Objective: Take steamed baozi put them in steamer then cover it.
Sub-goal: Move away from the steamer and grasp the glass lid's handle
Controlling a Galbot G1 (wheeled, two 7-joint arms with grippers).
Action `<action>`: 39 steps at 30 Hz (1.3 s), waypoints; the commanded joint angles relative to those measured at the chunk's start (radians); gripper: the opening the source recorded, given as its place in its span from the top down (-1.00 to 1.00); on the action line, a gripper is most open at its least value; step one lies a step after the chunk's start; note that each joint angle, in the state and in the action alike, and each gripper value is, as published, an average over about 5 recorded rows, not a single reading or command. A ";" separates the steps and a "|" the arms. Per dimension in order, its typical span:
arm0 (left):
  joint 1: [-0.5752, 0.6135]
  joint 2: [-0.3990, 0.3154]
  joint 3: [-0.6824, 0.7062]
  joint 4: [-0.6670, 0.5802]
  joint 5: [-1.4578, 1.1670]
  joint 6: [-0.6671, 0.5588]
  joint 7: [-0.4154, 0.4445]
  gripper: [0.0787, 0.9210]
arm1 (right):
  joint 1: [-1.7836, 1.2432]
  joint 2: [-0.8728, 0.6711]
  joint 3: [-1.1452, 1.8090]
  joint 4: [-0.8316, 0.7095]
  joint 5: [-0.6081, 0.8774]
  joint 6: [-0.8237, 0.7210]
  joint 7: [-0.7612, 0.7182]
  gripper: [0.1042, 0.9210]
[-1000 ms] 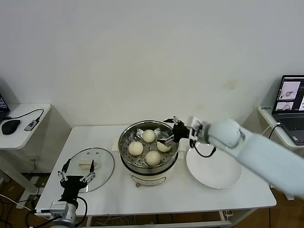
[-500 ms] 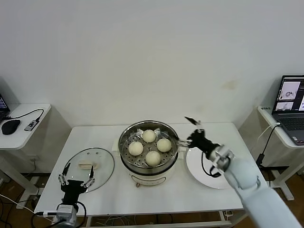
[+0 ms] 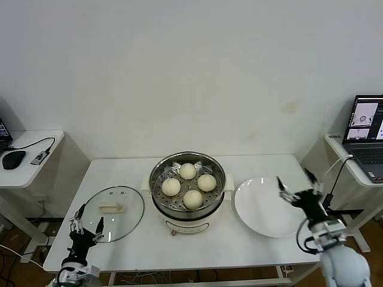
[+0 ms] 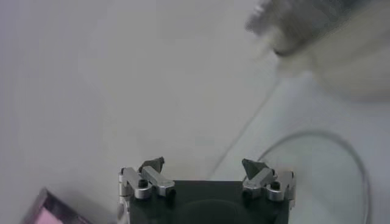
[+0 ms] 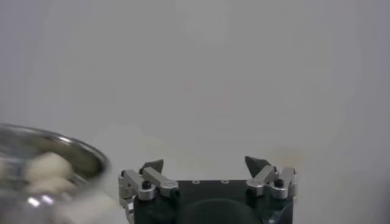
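Several cream-white baozi [image 3: 192,198] lie in the shiny steamer [image 3: 154,179] on its cream pot base at the table's middle. The glass cover [image 3: 114,212] lies flat on the table to the left, handle up. My left gripper [image 3: 87,222] hovers open and empty by the cover's front-left rim. In the left wrist view the left gripper [image 4: 203,165] faces the cover [image 4: 317,176], with the steamer [image 4: 317,36] blurred beyond. My right gripper [image 3: 295,182] is open and empty past the plate's right edge. The right wrist view has the right gripper [image 5: 206,163] open, with the steamer [image 5: 79,152] and a baozi [image 5: 46,167] off to one side.
A flat white plate [image 3: 266,209] lies right of the steamer. A side table with a mouse [image 3: 13,158] stands far left, and a laptop [image 3: 365,134] sits on a stand far right. Both grippers are near the table's front corners.
My right arm has pulled back from over the steamer, swinging right and toward me past the plate. My left gripper has drawn back toward the front-left corner. The baozi stay in the steamer.
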 commanded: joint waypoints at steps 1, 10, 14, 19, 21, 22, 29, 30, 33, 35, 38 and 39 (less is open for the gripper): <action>-0.192 0.089 0.050 0.279 0.356 -0.037 -0.016 -0.77 | -0.132 0.106 0.232 0.020 -0.012 0.010 0.033 -0.76; -0.297 0.099 0.110 0.366 0.348 -0.067 -0.004 -0.77 | -0.140 0.132 0.254 0.049 -0.012 -0.011 0.034 -0.76; -0.338 0.098 0.142 0.401 0.343 -0.073 0.002 -0.77 | -0.154 0.142 0.257 0.062 -0.017 -0.010 0.035 -0.76; -0.379 0.094 0.182 0.437 0.340 -0.076 0.007 -0.77 | -0.171 0.150 0.267 0.086 -0.022 -0.013 0.036 -0.76; -0.396 0.091 0.198 0.452 0.340 -0.076 0.009 -0.77 | -0.174 0.151 0.274 0.091 -0.023 -0.014 0.036 -0.76; -0.403 0.089 0.204 0.460 0.340 -0.076 0.010 -0.77 | -0.176 0.151 0.278 0.092 -0.023 -0.014 0.036 -0.76; -0.449 0.079 0.228 0.490 0.341 -0.077 0.012 -0.77 | -0.198 0.147 0.298 0.086 -0.030 -0.002 0.033 -0.76; -0.455 0.079 0.230 0.495 0.343 -0.077 0.011 -0.77 | -0.198 0.147 0.299 0.084 -0.031 -0.001 0.033 -0.76; -0.473 0.077 0.234 0.508 0.351 -0.075 0.011 -0.77 | -0.194 0.150 0.298 0.079 -0.034 0.000 0.032 -0.76; -0.481 0.078 0.233 0.510 0.352 -0.073 0.013 -0.77 | -0.193 0.152 0.295 0.078 -0.036 0.000 0.031 -0.76; -0.491 0.082 0.235 0.517 0.351 -0.071 0.017 -0.77 | -0.193 0.153 0.291 0.071 -0.042 0.003 0.030 -0.76; -0.496 0.082 0.235 0.523 0.351 -0.071 0.017 -0.77 | -0.193 0.154 0.291 0.068 -0.044 0.004 0.029 -0.76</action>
